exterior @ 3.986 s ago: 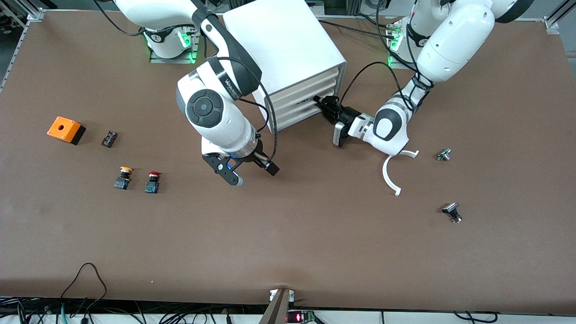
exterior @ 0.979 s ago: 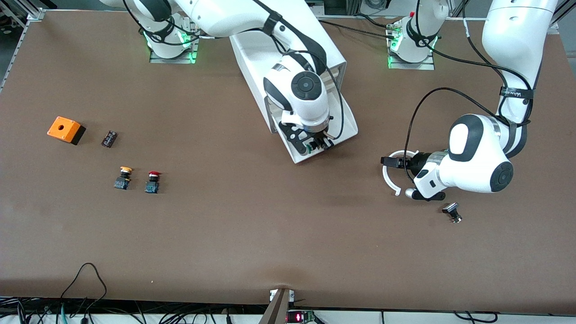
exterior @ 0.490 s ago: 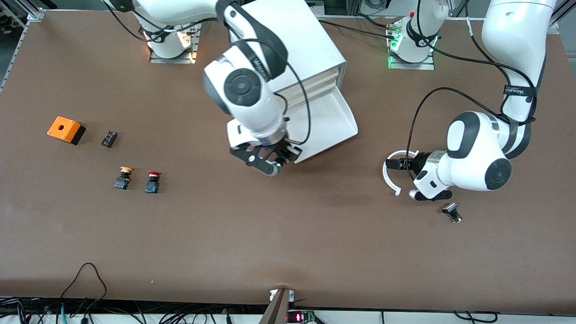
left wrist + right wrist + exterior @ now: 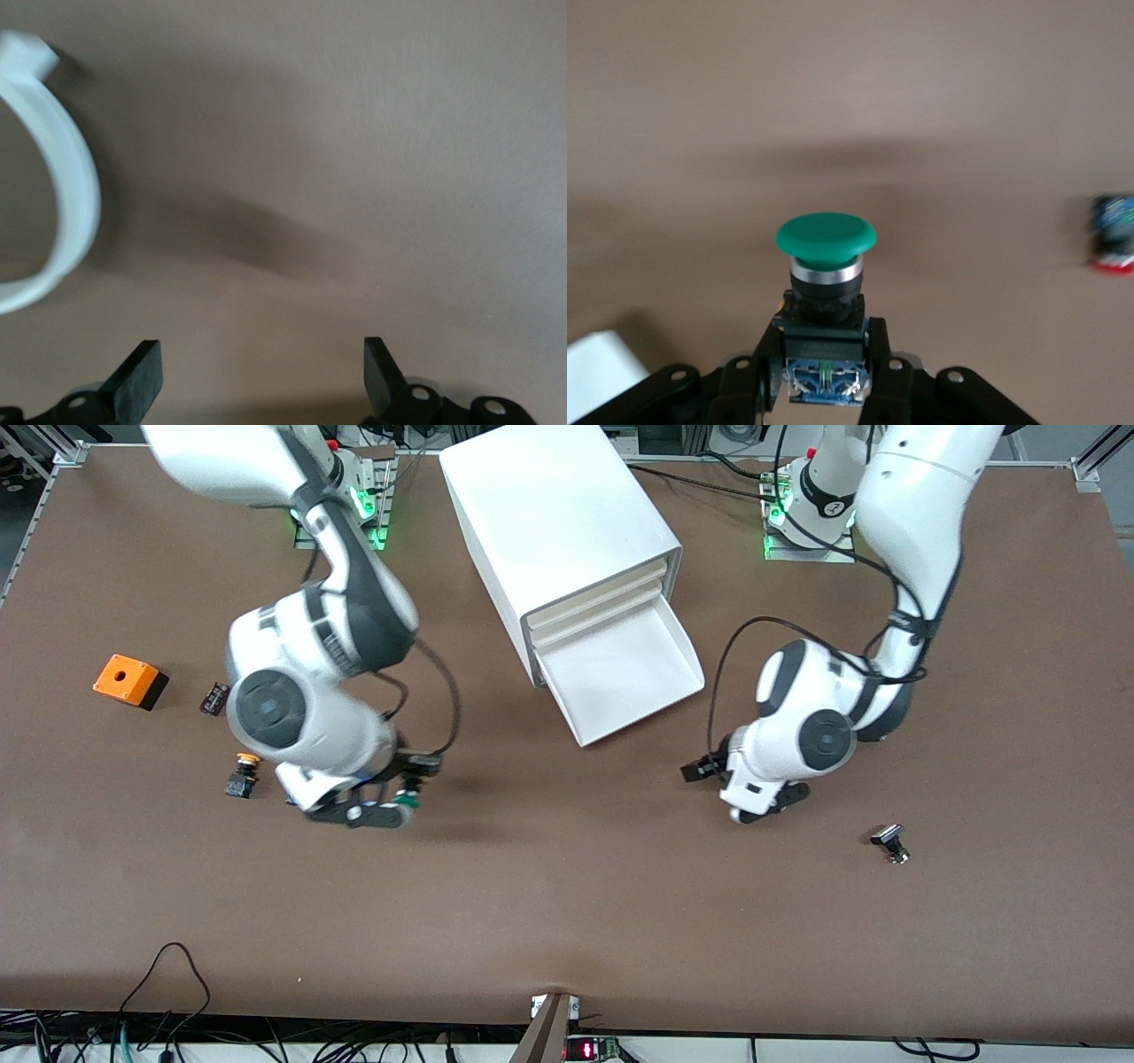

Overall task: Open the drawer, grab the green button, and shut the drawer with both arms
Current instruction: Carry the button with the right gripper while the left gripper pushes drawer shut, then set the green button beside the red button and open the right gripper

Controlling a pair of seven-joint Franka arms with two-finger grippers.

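The lowest drawer of the white cabinet stands pulled out, and its tray shows bare. My right gripper is shut on the green button and holds it over the table beside the red and yellow buttons. In the right wrist view the fingers clamp the black-and-blue body, with the green cap pointing away from the gripper. My left gripper is open and empty, low over the table nearer to the front camera than the drawer. Its fingertips show wide apart around the left gripper.
A white C-shaped ring lies under the left hand. The yellow button, an orange box and a small black part lie toward the right arm's end. The red button shows in the right wrist view. A metal part lies toward the left arm's end.
My right gripper lifted the green button out of the drawer and carried it toward the right arm's end of the table. My left gripper moved off the ring toward the table's middle.
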